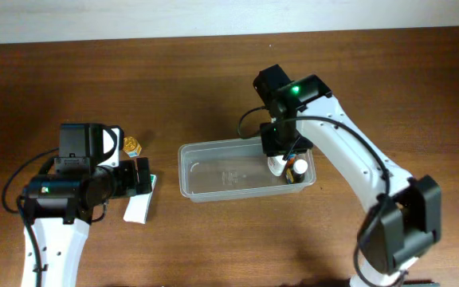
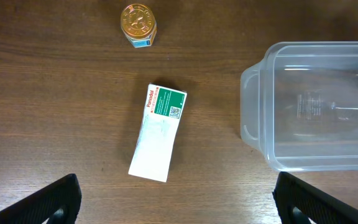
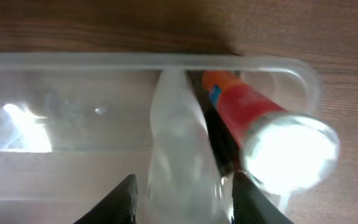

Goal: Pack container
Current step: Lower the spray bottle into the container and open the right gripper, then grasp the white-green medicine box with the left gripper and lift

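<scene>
The clear container (image 1: 213, 194) lies at mid-table; it also shows in the left wrist view (image 2: 253, 127) and in the right wrist view (image 3: 104, 60). My right gripper (image 1: 282, 156) reaches into its right end. In the right wrist view its fingers (image 3: 182, 200) are open around a white translucent bottle (image 3: 182, 143), with small gaps on both sides. A red bottle with a white cap (image 3: 247, 106) lies beside it in the container (image 1: 298, 171). My left gripper (image 1: 142, 177) is open and empty (image 2: 176, 205) above a white box with a green label (image 2: 159, 134).
A small gold-capped bottle (image 2: 138, 25) stands on the wooden table beyond the white box, left of the container; it also shows in the overhead view (image 1: 132, 146). The white box (image 1: 139, 207) lies flat just left of the container.
</scene>
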